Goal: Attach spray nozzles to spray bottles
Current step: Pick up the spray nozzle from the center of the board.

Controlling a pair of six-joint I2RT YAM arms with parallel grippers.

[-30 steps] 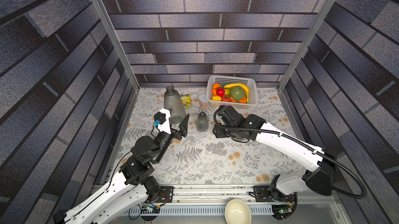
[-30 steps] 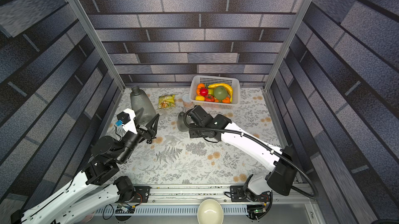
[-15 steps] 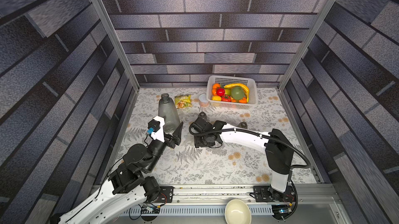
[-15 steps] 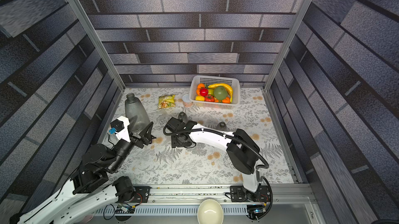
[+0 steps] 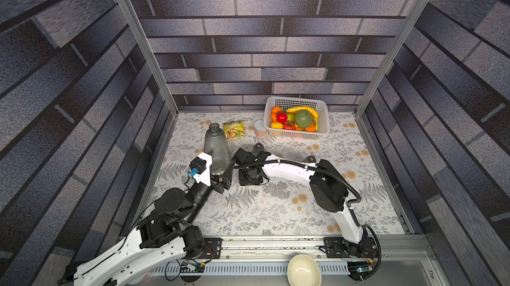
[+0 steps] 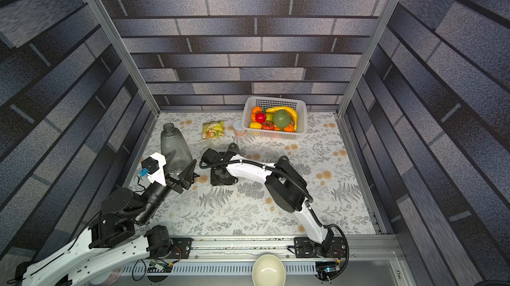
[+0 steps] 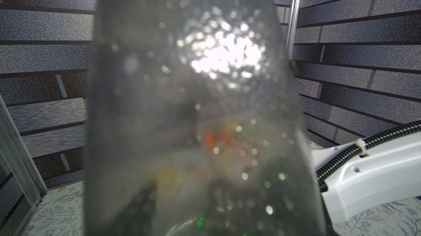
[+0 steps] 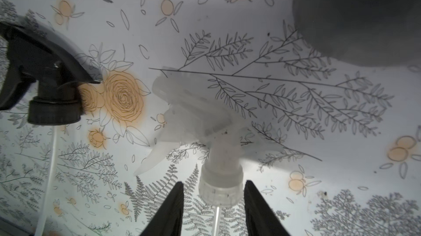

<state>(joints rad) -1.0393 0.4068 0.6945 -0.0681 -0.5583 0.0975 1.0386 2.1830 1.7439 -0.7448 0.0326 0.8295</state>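
A smoky-grey spray bottle [image 5: 216, 146] [image 6: 175, 146] stands tilted above the mat's left side, with my left gripper [image 5: 218, 170] [image 6: 176, 170] shut round its wide base. In the left wrist view this bottle [image 7: 200, 86] fills the frame. My right gripper [image 5: 249, 179] points down at the mat beside it. In the right wrist view it [image 8: 213, 182] stands open astride the screw collar of a clear spray nozzle [image 8: 205, 132] that lies flat. A black nozzle [image 8: 52, 86] lies further off. Two more bottles [image 5: 258, 146] [image 5: 310, 158] peek from behind the right arm.
A white basket [image 5: 296, 133] of toy fruit sits at the back right, with a tin can [image 5: 260, 128] and a snack packet [image 5: 234, 128] to its left. A cream bowl [image 5: 303, 270] rests on the front rail. A dark bottle base [image 8: 355, 18] stands near the clear nozzle.
The right arm has swung left from near the basket and come down over the nozzles on the mat. The left arm has drawn back a little with the bottle.
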